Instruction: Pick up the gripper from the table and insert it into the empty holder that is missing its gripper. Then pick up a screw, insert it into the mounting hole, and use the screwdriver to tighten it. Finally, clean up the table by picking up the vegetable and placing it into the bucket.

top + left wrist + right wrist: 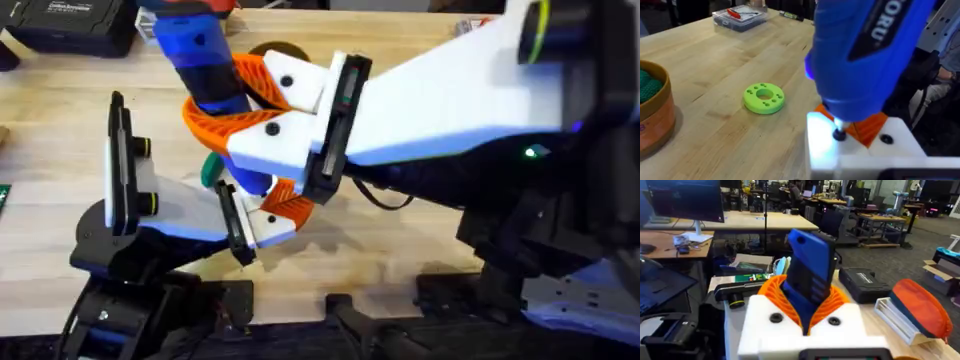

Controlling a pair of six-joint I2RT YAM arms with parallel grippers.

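My right gripper [222, 98] is shut on the blue screwdriver [205, 60], whose body stands between the orange ribbed pads [832, 302]. The screwdriver [865, 55] points down, its bit on a black screw [840, 135] in the white holder [825, 145], which is a finger of my left gripper [862, 135]. That gripper is shut, with the orange gripper piece [872, 125] seated beside the screw. The bucket [655, 125] stands to one side with a green knobbly thing [647, 85] inside. A dark green piece [212, 170] shows between the arms; I cannot tell whether it is the vegetable.
A bright green disc with holes [764, 97] lies on the wooden table between the bucket and the left gripper. A clear plastic box [739, 17] sits near the far edge. The right arm [450, 100] spans the middle of the table above the left arm.
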